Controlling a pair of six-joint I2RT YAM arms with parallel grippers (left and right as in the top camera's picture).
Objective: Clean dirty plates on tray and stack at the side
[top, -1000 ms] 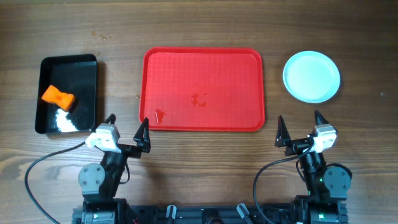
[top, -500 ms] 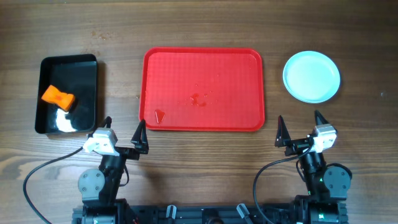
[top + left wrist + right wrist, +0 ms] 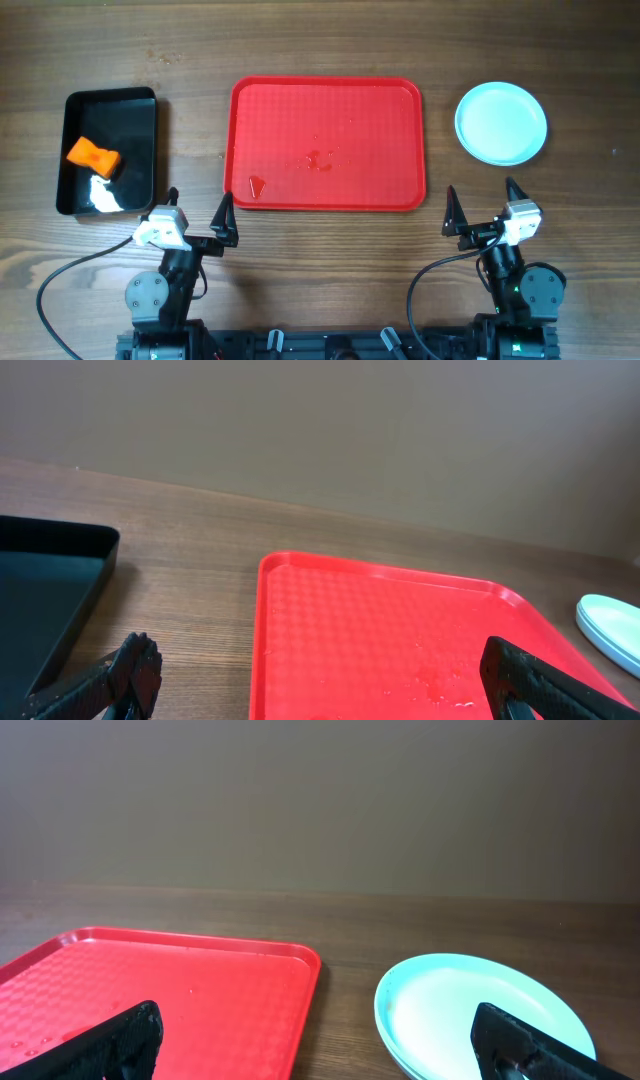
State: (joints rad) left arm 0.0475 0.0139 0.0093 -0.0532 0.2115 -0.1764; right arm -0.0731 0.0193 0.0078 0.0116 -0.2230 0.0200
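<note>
The red tray (image 3: pixel 380 100) lies mid-table with no plates on it, only small wet smears near its middle and front left. It also shows in the left wrist view (image 3: pixel 350 630) and the right wrist view (image 3: pixel 220 990). The plates (image 3: pixel 501 122) sit stacked on the wood to the right of the tray, also in the right wrist view (image 3: pixel 470 1010); the count in the stack is unclear. My left gripper (image 3: pixel 198 215) is open and empty in front of the tray's front left corner. My right gripper (image 3: pixel 481 207) is open and empty in front of the plates.
A black glossy bin (image 3: pixel 140 110) stands at the left, holding an orange sponge (image 3: pixel 92 156). Its corner shows in the left wrist view (image 3: pixel 60 560). Bare wooden table lies around the tray.
My left arm has drawn back a little toward the front edge and left. The right arm, tray and plates have not moved.
</note>
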